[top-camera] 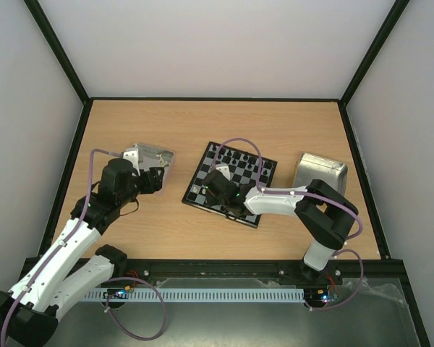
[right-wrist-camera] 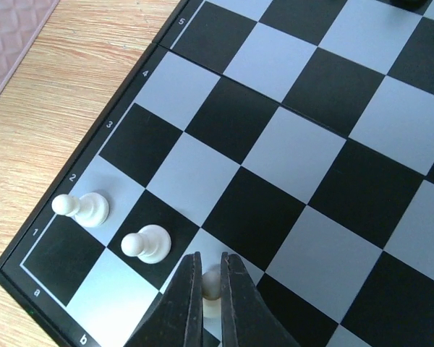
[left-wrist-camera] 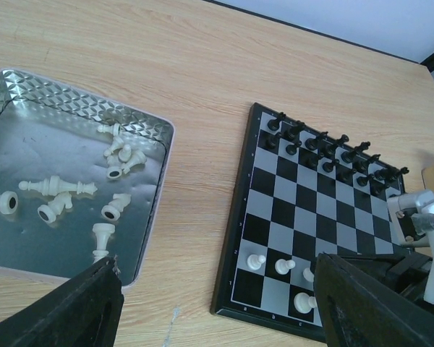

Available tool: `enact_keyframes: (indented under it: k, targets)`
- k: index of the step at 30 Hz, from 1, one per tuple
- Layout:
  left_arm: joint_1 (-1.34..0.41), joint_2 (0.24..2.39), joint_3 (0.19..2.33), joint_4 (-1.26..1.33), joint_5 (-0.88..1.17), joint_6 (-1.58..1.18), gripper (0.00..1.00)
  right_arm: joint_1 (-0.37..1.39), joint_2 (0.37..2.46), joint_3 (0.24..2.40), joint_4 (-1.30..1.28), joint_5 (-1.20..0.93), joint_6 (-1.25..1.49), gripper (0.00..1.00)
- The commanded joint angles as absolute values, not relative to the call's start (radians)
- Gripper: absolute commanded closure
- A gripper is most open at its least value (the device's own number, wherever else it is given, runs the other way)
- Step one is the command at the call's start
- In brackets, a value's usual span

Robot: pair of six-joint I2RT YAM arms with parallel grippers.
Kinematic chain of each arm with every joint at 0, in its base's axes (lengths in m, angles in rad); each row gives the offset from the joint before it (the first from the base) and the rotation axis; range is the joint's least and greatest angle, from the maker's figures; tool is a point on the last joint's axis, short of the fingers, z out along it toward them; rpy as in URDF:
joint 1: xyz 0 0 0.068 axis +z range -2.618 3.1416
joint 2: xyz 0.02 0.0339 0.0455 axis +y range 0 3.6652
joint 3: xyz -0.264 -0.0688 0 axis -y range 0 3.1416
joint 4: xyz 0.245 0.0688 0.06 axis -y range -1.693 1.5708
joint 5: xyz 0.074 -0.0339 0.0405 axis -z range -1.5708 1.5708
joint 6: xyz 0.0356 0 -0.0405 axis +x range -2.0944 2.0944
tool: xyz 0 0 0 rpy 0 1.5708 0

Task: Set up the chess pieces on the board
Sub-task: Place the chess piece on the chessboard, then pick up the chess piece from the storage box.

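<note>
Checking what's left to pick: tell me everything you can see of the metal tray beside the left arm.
The tray is shiny metal, rectangular with rounded corners, its walls embossed in a diamond pattern. It lies flat on the wooden table, left of the board and apart from it. Inside, about nine cream-white pieces lie scattered, mostly toppled.

Fixed overhead camera, high at the near edge of the table [top-camera: 130, 130], looks down on everything, board [top-camera: 242, 172] central. Left wrist camera, held high, peers between its wide-set fingers [left-wrist-camera: 72, 311] at a tray [left-wrist-camera: 50, 85] and most of that board. Right wrist camera hovers close over one board corner, a white pawn [right-wrist-camera: 211, 283] between its fingers [right-wrist-camera: 188, 303]; both wrist views share the pawns [right-wrist-camera: 148, 243] left of them.
</note>
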State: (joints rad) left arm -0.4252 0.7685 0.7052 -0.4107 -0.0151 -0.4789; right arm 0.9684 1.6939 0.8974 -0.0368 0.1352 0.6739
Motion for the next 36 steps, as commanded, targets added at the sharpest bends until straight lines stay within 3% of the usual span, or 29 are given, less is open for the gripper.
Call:
enact_keyframes:
  k: [1, 18, 28, 31, 36]
  targets:
    - [-0.422, 0.772, 0.701, -0.396, -0.011, -0.478, 0.26, 0.971, 1.728, 0.934, -0.031, 0.169, 0.680, 0.96]
    - [-0.422, 0.787, 0.712, -0.395, 0.005, -0.473, 0.25, 0.972, 1.667, 0.939, -0.068, 0.162, 0.710, 0.83]
    - [-0.421, 0.912, 0.749, -0.434, 0.013, -0.534, 0.25, 0.972, 1.457, 0.906, -0.102, 0.276, 0.819, 0.78]
    - [-0.410, 1.009, 0.798, -0.480, -0.010, -0.561, 0.32, 0.971, 1.397, 0.882, -0.102, 0.284, 0.841, 0.77]
    - [-0.341, 1.194, 0.883, -0.511, -0.023, -0.578, 0.53, 0.972, 1.319, 0.848, -0.103, 0.288, 0.847, 0.77]
